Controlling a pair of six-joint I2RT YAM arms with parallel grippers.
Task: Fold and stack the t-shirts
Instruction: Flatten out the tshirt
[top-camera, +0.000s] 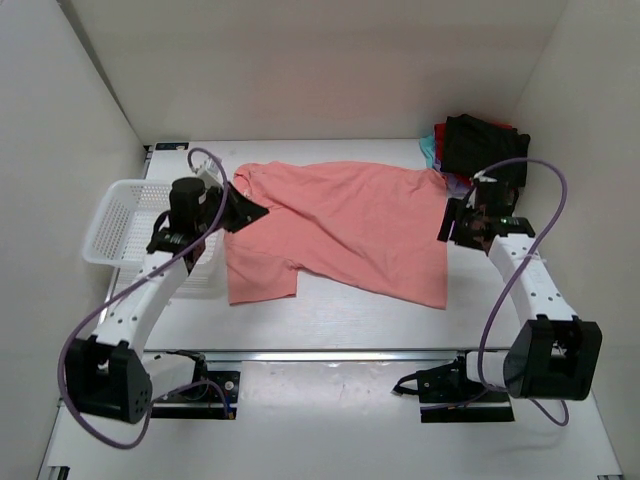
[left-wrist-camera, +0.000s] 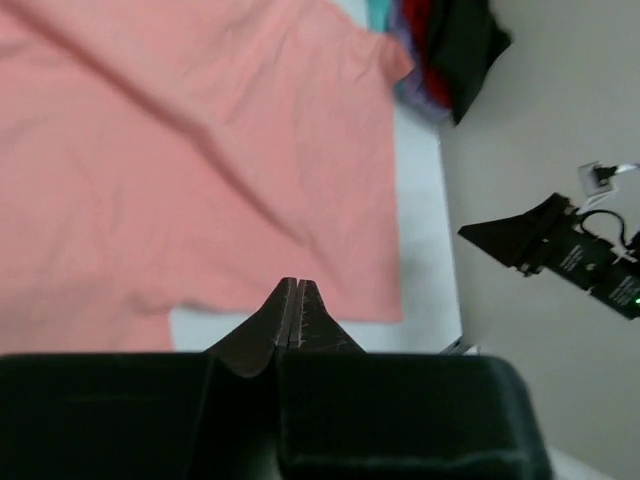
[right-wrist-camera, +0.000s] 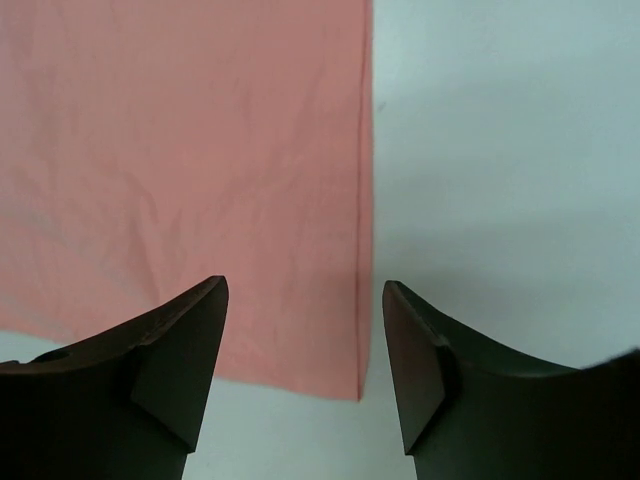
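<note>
Salmon-pink t-shirt (top-camera: 340, 225): laid spread (wrinkled) mid-desk. Folded t-shirts (top-camera: 478, 145): stacked far right. Left gripper (left-wrist-camera: 297, 292): jaws pressed together, nothing held, over the shirt's left side. Right gripper (right-wrist-camera: 305, 300): jaws parted over its right edge. Basket (top-camera: 110, 225): placed left.

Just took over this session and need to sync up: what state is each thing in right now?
Salmon-pink t-shirt: spread out flat, wrinkled, not yet folded.
Stack of folded t-shirts: piled at the far right corner, black on top.
White basket: upright at the left, nothing seen inside.
Left gripper: shut, holding nothing.
Right gripper: open, over the pink shirt's edge.
</note>
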